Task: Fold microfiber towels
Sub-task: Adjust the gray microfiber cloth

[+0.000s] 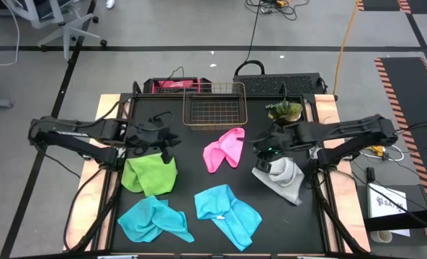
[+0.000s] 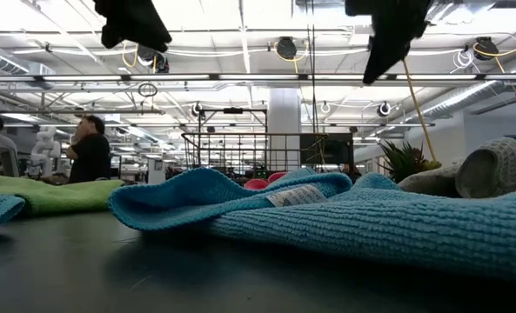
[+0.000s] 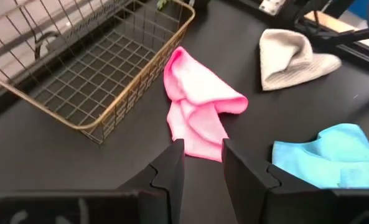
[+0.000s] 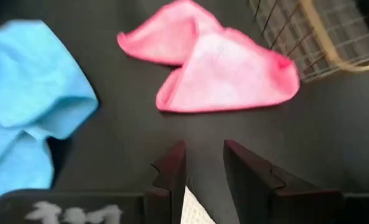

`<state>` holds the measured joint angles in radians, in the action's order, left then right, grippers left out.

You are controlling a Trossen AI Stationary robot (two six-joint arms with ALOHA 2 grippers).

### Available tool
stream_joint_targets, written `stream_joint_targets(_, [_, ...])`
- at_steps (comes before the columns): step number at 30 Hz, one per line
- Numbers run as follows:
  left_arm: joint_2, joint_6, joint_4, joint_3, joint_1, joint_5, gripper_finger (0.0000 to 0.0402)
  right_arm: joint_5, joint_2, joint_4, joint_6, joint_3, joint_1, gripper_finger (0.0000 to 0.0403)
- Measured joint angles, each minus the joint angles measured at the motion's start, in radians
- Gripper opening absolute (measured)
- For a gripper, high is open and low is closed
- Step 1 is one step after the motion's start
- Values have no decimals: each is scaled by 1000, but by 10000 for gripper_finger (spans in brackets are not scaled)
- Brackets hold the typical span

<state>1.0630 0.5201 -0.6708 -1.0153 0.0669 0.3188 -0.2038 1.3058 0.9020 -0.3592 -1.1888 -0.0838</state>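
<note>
Looking straight down from the high view, five crumpled microfiber cloths lie on the black table (image 1: 191,180): a lime green towel (image 1: 150,175) under the left gripper (image 1: 158,138), a pink towel (image 1: 225,149) in the middle just in front of the copper wire basket (image 1: 214,108), a light grey towel (image 1: 284,178) under the right gripper (image 1: 269,150), and two turquoise blue towels (image 1: 153,220) (image 1: 228,213) along the near edge. None is folded flat, so the task looks to be at its start, with both arms raised and nothing held.

The low view shows the nearer turquoise towel (image 2: 345,222) filling the foreground, and both arms only as dark shapes cut off at the top edge; people show in the room behind.

In the left wrist view the left gripper (image 3: 203,158) has its dark fingers (image 3: 172,168) parted by a narrow gap, empty, aimed at the pink towel (image 3: 196,106), with the basket (image 3: 91,68) beside it and the grey towel (image 3: 293,56) farther off.

In the right wrist view the right gripper (image 4: 204,163) likewise stands slightly open and empty, with the pink towel (image 4: 221,78) farther off; a pale scrap between its fingers may be the grey cloth below.

The right arm seems headed for the grey towel. The next move calls for pinching two corners and spreading it flat; those corners are buried in folds and hard to make out.
</note>
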Motion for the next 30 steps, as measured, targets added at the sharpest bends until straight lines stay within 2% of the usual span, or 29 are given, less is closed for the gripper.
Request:
stream_joint_targets(10, [77, 19, -14, 0, -1, -3, 108, 202, 158, -43, -31, 9, -77, 97])
stream_joint_targets(13, [75, 33, -14, 0, -1, -3, 108, 243, 190, -34, -84, 9, -102, 76])
stream_joint_targets(15, [69, 32, -14, 0, -1, -3, 108, 261, 210, -18, -134, 9, -117, 47])
stream_joint_targets(18, [68, 13, -9, 0, -1, -3, 108, 255, 233, -7, -190, 10, -134, 8])
stream_joint_targets(23, [68, 2, -10, 0, -1, -3, 108, 192, 249, -44, -283, 49, -142, 2])
stream_joint_targets(30, [68, 6, -10, 0, -1, -2, 108, 95, 248, -73, -417, 204, -138, 0])
